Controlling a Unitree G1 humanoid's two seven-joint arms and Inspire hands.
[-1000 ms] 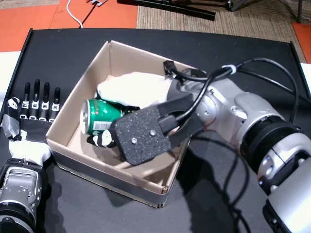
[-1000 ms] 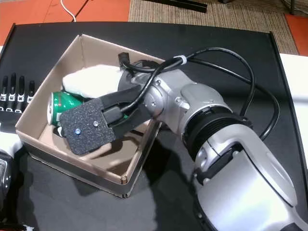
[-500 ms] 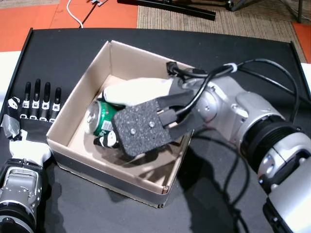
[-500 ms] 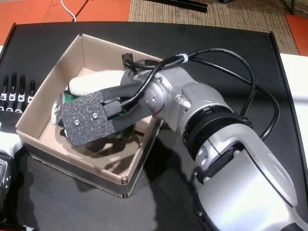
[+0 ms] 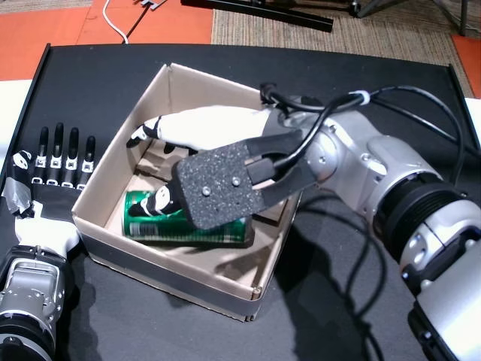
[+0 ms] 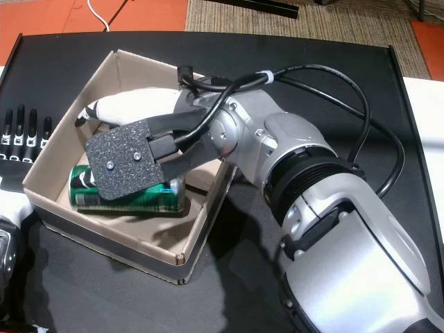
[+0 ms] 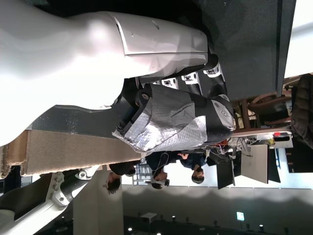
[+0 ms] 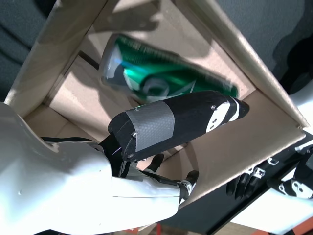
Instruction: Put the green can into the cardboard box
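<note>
One green can (image 5: 188, 226) in cardboard box (image 5: 120, 162), beneath open right hand (image 5: 199, 128).

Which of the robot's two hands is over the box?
The right hand, with open fingers above the green can; the left hand lies flat beside the box.

The middle of the green can (image 5: 192, 229) is covered by the black foam pad (image 5: 216, 185) on the right wrist, in both head views. Inside the cardboard box (image 5: 105, 248), the palm of the right hand (image 5: 197, 128) is hidden behind that pad. The left hand (image 5: 54, 162) has tape around its thumb.
</note>
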